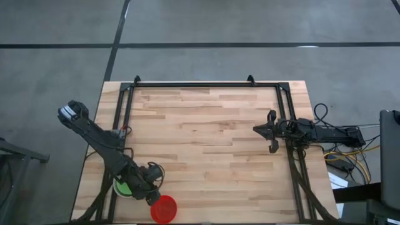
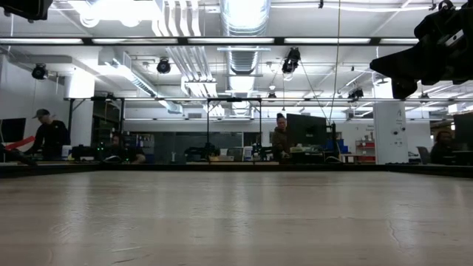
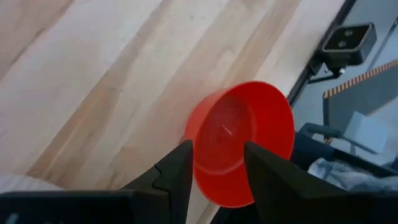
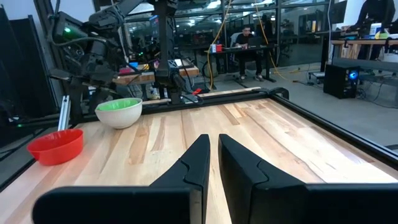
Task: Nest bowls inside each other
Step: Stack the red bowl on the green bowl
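Note:
A red bowl (image 1: 164, 209) stands upright on its base near the table's front edge, left of the middle; it also shows in the left wrist view (image 3: 242, 149) and the right wrist view (image 4: 56, 146). Just left of it a green bowl (image 4: 117, 104) sits nested inside a pale white bowl (image 4: 119, 115). My left gripper (image 1: 153, 197) slants down just over the red bowl's left rim, open, with a finger showing on either side of the rim. My right gripper (image 1: 256, 129) waits level at the table's right, its fingers nearly together (image 4: 213, 142).
A black metal frame (image 1: 206, 84) runs along the table's far, left and right edges. Cables (image 1: 350, 156) lie off the right edge. Bare wood spreads across the middle and far part of the table. People sit at desks in the room beyond.

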